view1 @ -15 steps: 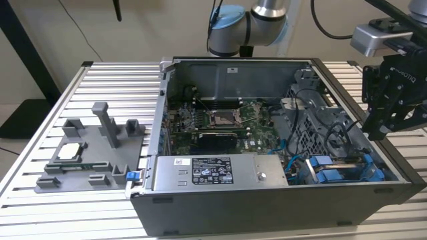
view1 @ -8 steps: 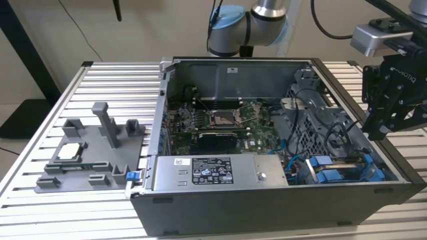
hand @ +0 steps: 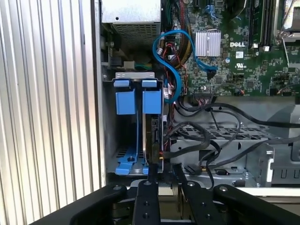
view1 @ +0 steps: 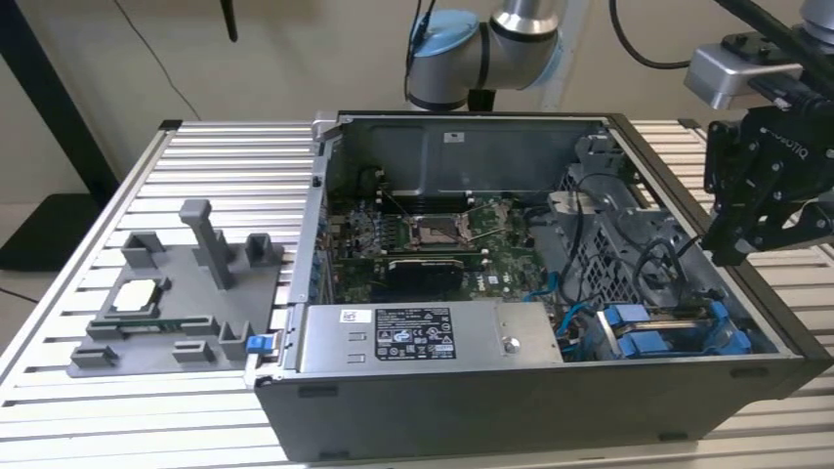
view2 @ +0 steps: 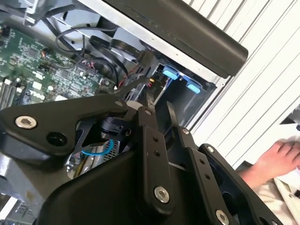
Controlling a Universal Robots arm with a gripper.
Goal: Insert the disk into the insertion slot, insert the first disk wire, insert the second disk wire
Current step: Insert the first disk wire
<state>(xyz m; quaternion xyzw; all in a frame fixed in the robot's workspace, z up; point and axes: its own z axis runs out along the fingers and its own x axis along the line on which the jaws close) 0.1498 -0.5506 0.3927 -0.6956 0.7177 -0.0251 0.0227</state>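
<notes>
The open computer case (view1: 521, 391) lies on a slatted table. At its corner on the exterior view's right is the grey drive cage with the insertion slot (hand: 123, 136) (view1: 667, 315). Two blue carrier tabs (hand: 125, 101) sit at its mouth. My gripper (view1: 729, 252) hangs just above that side of the case. In both wrist views the gripper (hand: 165, 168) (view2: 159, 101) points at the cage, open by a narrow gap with nothing between its fingers. The disk is hidden. A blue cable (hand: 174, 56) and black cables (hand: 201, 136) run beside the cage; which are the disk wires I cannot tell.
A grey power supply box (view1: 431, 334) fills the case's near side, with the motherboard (view1: 391, 234) and silver processor socket (view1: 433, 231) behind it. A grey parts fixture (view1: 183, 293) stands on the table at the exterior view's left. A person's foot (view2: 276, 157) rests beyond the case.
</notes>
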